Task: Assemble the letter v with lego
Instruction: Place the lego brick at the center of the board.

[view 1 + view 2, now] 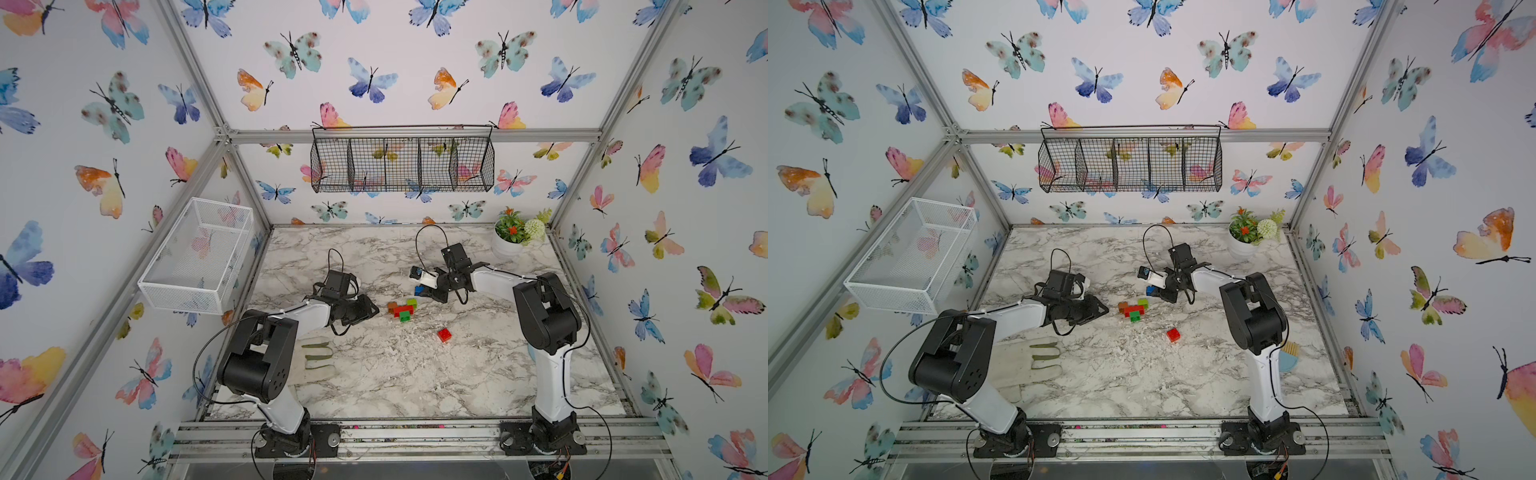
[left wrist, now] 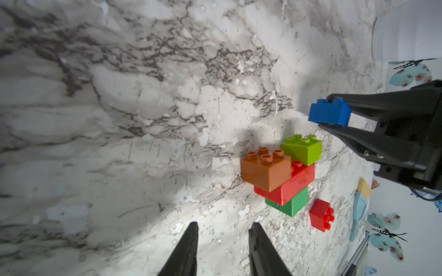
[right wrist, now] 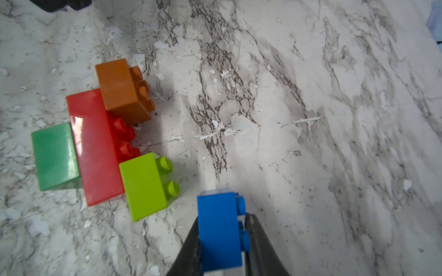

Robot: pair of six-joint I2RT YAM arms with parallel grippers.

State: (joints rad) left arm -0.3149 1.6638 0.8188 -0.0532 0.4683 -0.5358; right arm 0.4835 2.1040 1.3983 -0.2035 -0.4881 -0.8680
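Now, your left arm [image 1: 291,316] stretches low from its base toward mid-table. The left gripper [image 2: 223,225] points at the V and stops short of it. Its jaws stand a little apart with nothing between them. Your right arm [image 1: 494,280] rises from its base, bends at the elbow and reaches inward. The right gripper [image 3: 222,217] is clamped on the blue brick [image 3: 218,229], near the lime brick [image 3: 143,186] but apart from it. The half-built V [image 1: 402,309] lies on its side on the table [image 1: 374,374]. The orange brick [image 2: 265,169] and the lime brick cap the two ends of the long red brick [image 2: 299,181]. The dark green brick [image 2: 291,203] sits under its middle. The small red brick [image 2: 320,215] lies alone nearby.
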